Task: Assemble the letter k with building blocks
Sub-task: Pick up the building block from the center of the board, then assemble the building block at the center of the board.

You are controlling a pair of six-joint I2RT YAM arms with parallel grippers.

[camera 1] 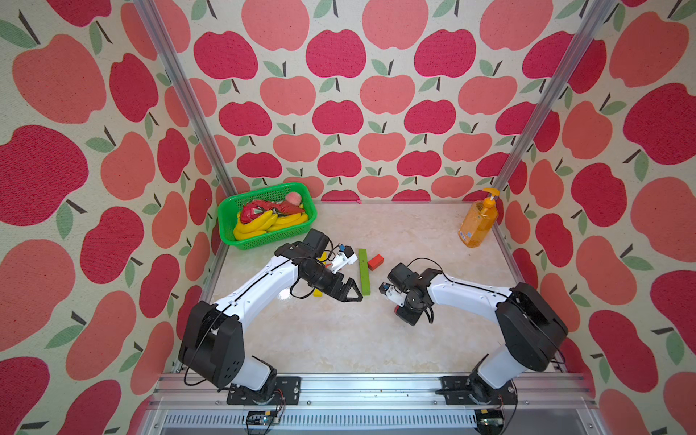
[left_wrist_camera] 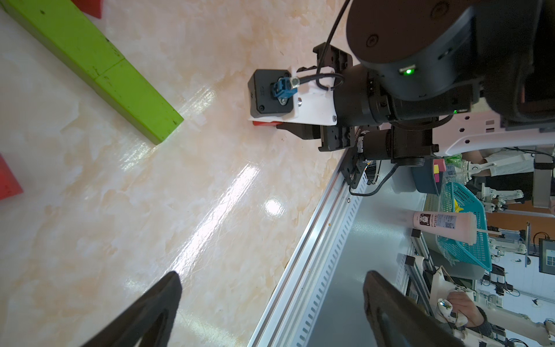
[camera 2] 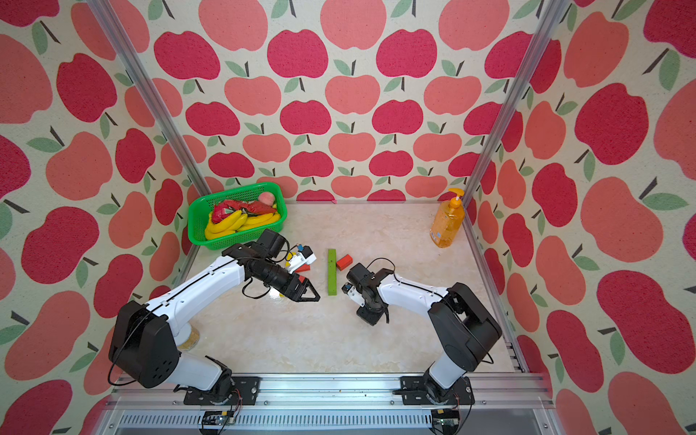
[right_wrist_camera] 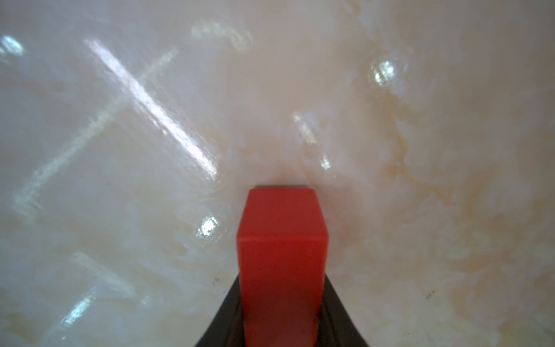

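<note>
A straight green bar of bricks [camera 1: 364,272] [camera 2: 331,272] [left_wrist_camera: 99,66] lies mid-table in both top views. One red brick [camera 1: 375,262] [camera 2: 344,262] lies slanted beside its far right side. My right gripper [right_wrist_camera: 282,288] points down at the table right of the bar, shut on another red brick [right_wrist_camera: 281,249] that lies flat. In a top view only a sliver of that brick [camera 1: 396,309] shows under the wrist. My left gripper [camera 1: 354,293] [left_wrist_camera: 272,279] hovers open and empty just left of the bar's near end. Yellow bricks [camera 1: 318,292] and red bricks [camera 2: 302,268] lie partly hidden under the left arm.
A green basket [camera 1: 297,226] with bananas and other toy food stands at the back left. An orange soap bottle [camera 1: 478,222] stands at the back right. The metal rail [camera 1: 376,384] runs along the table's front edge.
</note>
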